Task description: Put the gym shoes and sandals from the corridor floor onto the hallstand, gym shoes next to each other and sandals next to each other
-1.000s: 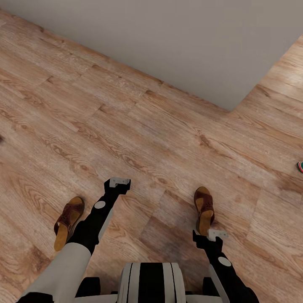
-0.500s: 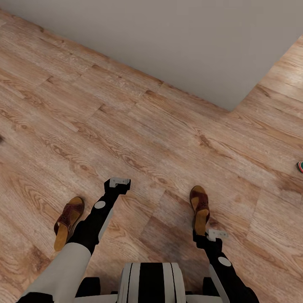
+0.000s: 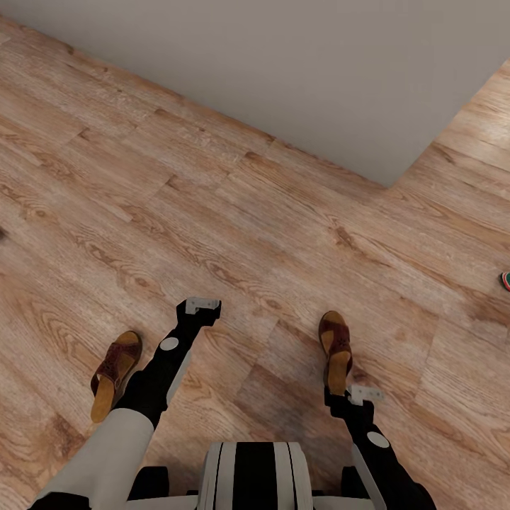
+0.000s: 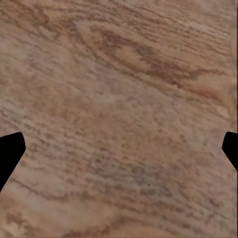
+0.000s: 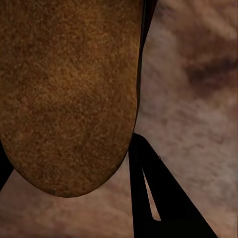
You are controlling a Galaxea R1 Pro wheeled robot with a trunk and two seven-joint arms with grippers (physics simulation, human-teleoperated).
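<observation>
Two brown sandals lie on the corridor floor [image 3: 234, 212]. One sandal [image 3: 115, 372] rests beside my left forearm. The other sandal [image 3: 336, 348] lies just ahead of my right gripper [image 3: 361, 394], heel toward it. In the right wrist view its tan footbed [image 5: 69, 94] fills the space between the fingers, and one dark finger [image 5: 158, 198] presses against the heel's edge, so the gripper is shut on it. My left gripper [image 3: 202, 306] hangs open over bare planks [image 4: 119, 119]. A sliver of a gym shoe [image 3: 506, 280] shows at the right edge. The hallstand is out of view.
A plain grey wall [image 3: 283, 64] runs across the far side and ends in a corner [image 3: 388, 184] at the right, where the floor continues past it. My own base [image 3: 255, 474] sits at the near edge.
The sandal at my right gripper slid a little left and turned straighter a second ago, then stayed put. Both arms have barely moved.
</observation>
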